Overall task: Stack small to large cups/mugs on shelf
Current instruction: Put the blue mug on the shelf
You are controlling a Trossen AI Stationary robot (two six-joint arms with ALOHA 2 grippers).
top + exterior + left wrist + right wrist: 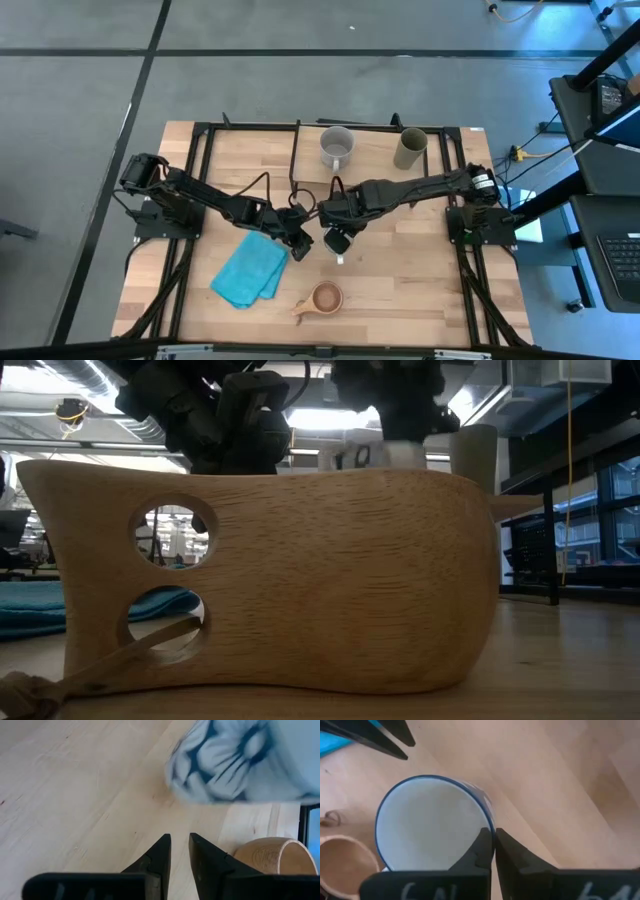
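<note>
Closest to the low camera sits the small wooden cup [290,580], filling that view, its stub handle with two holes pointing left; from above it lies near the table's [420,290] near edge, just right of the blue cloth [250,272]. Starting at the left, my left arm reaches in from the left side of the table, and my left gripper [297,246] hangs over the bare wood at the cloth's far right corner, jaws narrowly parted with nothing between them. Just to its right, my right gripper [336,236] is clamped on the rim of the white mug [432,822], one finger inside and one outside its wall, the mug at mid-table and the wooden cup showing beyond it in my right wrist view. Farther back, the grey mug [337,147] stands at the table's far edge with its handle toward the near side, and to its right the olive-green tumbler [410,148] stands upright, also along the far edge, near my right arm's base.
</note>
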